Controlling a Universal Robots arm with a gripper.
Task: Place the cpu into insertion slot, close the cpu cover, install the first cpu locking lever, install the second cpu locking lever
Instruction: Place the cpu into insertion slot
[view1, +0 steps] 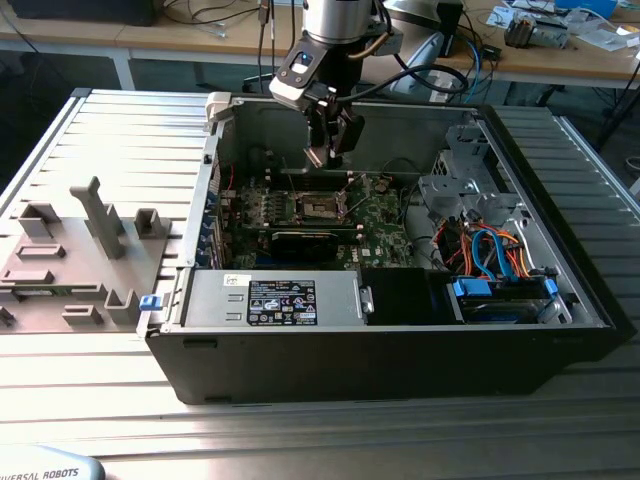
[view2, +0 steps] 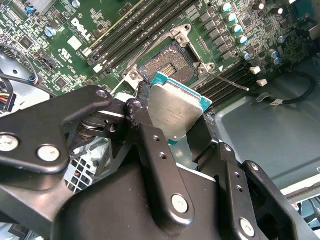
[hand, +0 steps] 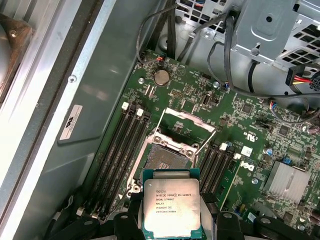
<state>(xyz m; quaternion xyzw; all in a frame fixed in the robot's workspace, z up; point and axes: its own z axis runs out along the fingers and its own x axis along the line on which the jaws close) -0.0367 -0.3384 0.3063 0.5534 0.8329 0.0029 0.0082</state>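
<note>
Claw: clamped on the cpu; in the exterior view the claw (view1: 330, 155) hangs inside the open computer case (view1: 400, 350), above the board.
Grip: in both wrist views 2 black fingers (view2: 142, 125) press on opposite edges of the cpu (view2: 177, 112).
Cpu position: held in the air over the insertion slot (hand: 162, 160), not touching it.
Cpu look: flat square, dull silver-grey metal top with dark print, thin blue-green rim around it (hand: 171, 205).
Exterior view adds: the case lies on its side on a ribbed metal surface (view1: 100, 120); a grey fixture plate (view1: 80, 250) sits towards the exterior view's left, apart from the case.
First wrist view adds: the cpu cover (hand: 192, 119) stands tilted up at the far edge of the slot, leaving the dark recess bare; memory slots (hand: 120, 150) run along both sides of it.
Second wrist view adds: a thin locking lever (view2: 227, 81) juts out beside the slot (view2: 170, 62), raised off the green board (view2: 75, 30).
</note>
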